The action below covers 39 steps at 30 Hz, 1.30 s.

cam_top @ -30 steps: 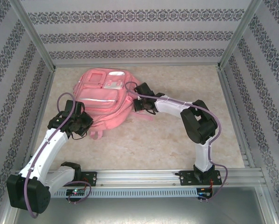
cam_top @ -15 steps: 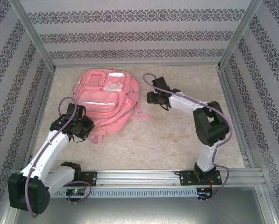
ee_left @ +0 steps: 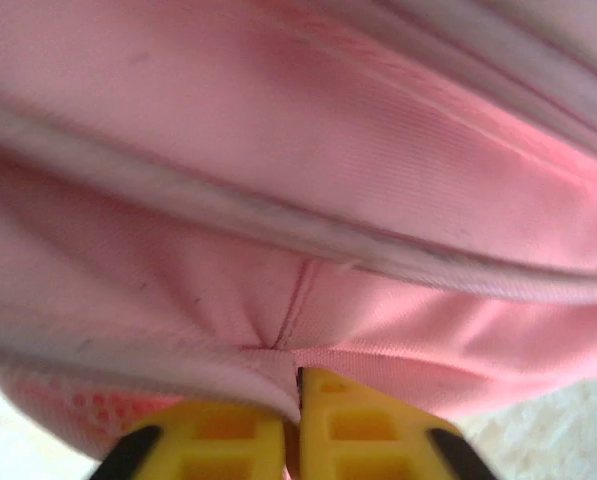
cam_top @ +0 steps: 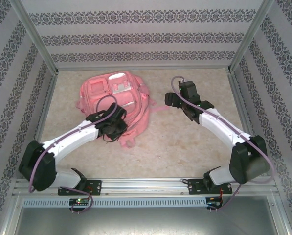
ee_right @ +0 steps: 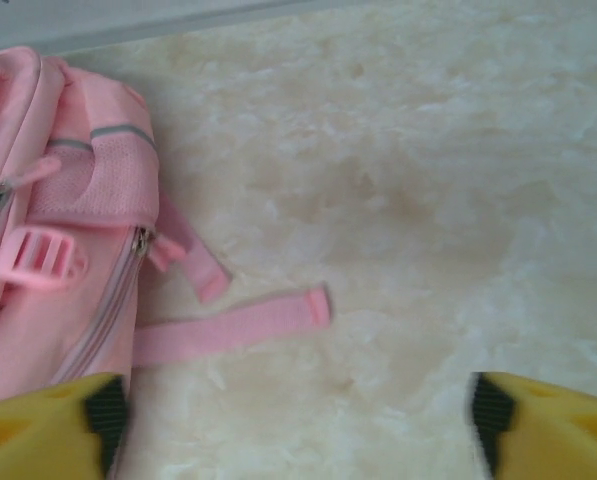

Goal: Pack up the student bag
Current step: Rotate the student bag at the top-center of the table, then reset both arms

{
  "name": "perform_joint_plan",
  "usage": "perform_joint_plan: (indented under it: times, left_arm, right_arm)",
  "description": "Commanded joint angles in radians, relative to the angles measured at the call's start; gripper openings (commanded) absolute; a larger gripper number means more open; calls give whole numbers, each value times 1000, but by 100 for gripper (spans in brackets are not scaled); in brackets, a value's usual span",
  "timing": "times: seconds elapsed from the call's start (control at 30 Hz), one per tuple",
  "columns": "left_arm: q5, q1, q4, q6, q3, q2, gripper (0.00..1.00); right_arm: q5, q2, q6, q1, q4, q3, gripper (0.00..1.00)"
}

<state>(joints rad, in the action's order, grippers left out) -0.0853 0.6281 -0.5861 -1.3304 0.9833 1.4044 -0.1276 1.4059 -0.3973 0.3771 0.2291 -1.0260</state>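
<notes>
The student bag [cam_top: 117, 95], a big pink backpack, sits at the back left of the table, spread out, with its zip pockets facing up. My left gripper [cam_top: 117, 122] is at the bag's near edge. In the left wrist view its yellow fingers [ee_left: 358, 420] are pressed almost together, and the left gripper [ee_left: 298, 385] pinches a fold of the pink bag fabric [ee_left: 308, 200]. My right gripper [cam_top: 169, 100] hovers just right of the bag. It stands open [ee_right: 293, 405] over bare table, with the bag's side [ee_right: 48, 270] and a loose pink strap [ee_right: 238, 325] ahead of it.
The marbled table top [cam_top: 185, 142] stretches to the right and front of the bag. Patterned walls with metal posts [cam_top: 38, 44] close in three sides. A metal rail [cam_top: 150, 185] carrying both arm bases runs along the near edge.
The right gripper opened, let go of the bag and drew back to the right. The left arm swung right along the bag's near edge, and the bag turned, its near end shifting right.
</notes>
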Motion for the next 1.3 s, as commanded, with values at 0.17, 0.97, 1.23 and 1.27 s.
perform_joint_plan:
  times: [0.17,0.97,1.23,1.27]
  left_arm:
    - [123,48,-79,167,191,34,100]
    - [578,-662,438,948,-248,-88,99]
    - [448,-688,942,1082,-367,63,100]
    - [415,-688,976,1102,-377,81,100]
  right_arm:
    - [99,-156,-45,-102,-92,129,98]
    - [-280,-35,360,-174,-530,389,98]
    - [-216,89,430,-232,-857,491,98]
    - [-184,70,409,-253,-850,507,98]
